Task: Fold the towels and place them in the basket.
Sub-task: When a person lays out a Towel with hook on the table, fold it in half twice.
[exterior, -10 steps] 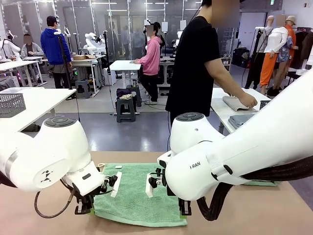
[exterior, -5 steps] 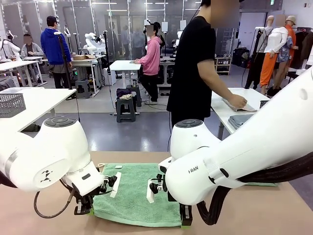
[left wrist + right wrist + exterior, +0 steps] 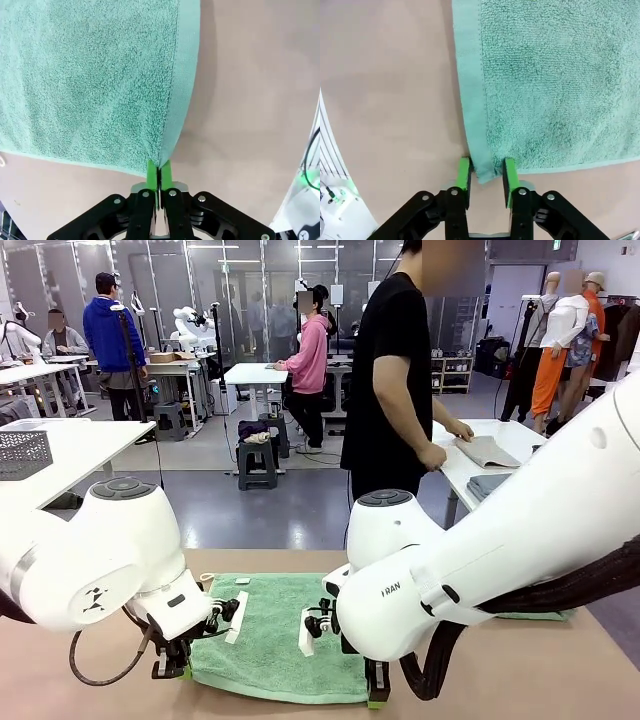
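**Step in hand, as judged:** grasping the two near corners ahead of the first fold.

Spread flat on the table [image 3: 520,680], in a single layer with no fold made yet: one mint-green towel [image 3: 275,635], near edge toward the robot.

Pinched shut on the near left corner: left gripper [image 3: 159,167], green pads pressed together with the hem caught between them.

Set astride the near right corner: right gripper [image 3: 486,167], pads part-way closed with a visible gap and the corner's fabric bunched between. Impossible to tell from the wrist view whether clamped firmly or merely enclosing. Both grippers low at table level, one at each end of the near edge.

Standing well apart, on a white table at the far left: grey perforated basket [image 3: 22,453], probably the towel's destination.

**Next move, as judged:** first complete and confirm the right-hand pinch. Then raise both corners together, at matched height and pace, and carry them toward the far edge to lay the near half over the far half.

**Called for:**
- even tension between the grippers, to avoid a skewed fold;
- enough lift to keep the cloth from dragging and rucking;
- release only with the edges aligned.

**Main risk:** a slipped right corner, leaving the fold lopsided.
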`<state>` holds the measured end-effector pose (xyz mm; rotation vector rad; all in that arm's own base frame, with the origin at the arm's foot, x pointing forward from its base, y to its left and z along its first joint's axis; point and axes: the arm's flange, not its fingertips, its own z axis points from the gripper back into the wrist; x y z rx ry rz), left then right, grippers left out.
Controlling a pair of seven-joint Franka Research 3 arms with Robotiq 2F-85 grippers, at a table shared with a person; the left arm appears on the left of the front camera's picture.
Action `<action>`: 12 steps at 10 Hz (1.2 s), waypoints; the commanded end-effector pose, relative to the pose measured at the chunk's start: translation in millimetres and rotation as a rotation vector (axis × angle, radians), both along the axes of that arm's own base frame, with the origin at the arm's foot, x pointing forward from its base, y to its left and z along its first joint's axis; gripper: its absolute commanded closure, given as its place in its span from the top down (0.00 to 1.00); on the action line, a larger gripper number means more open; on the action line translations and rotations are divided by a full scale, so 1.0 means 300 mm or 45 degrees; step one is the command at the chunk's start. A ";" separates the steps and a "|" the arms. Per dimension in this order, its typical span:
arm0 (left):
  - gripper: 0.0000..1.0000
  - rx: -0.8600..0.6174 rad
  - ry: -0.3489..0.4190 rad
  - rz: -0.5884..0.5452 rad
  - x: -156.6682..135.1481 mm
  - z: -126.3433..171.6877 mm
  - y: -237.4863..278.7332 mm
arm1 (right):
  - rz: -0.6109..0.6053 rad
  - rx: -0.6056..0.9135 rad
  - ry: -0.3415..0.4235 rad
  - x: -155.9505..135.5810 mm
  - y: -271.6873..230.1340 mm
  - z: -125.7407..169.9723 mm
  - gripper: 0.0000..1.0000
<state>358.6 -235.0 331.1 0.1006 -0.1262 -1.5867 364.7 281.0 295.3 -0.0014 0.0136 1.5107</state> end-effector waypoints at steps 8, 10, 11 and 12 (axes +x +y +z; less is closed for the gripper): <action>0.00 -0.004 -0.008 -0.002 0.000 0.004 -0.003 | 0.004 0.002 -0.007 0.009 0.006 0.009 0.00; 0.04 -0.011 -0.003 0.001 -0.009 0.028 -0.001 | 0.037 0.051 0.004 0.012 -0.003 0.020 0.04; 0.04 -0.006 -0.005 -0.004 0.003 0.064 0.004 | 0.069 0.068 0.005 0.038 -0.013 0.056 0.04; 0.04 0.002 -0.012 -0.007 0.018 0.099 0.017 | 0.092 0.055 -0.010 0.072 -0.015 0.102 0.04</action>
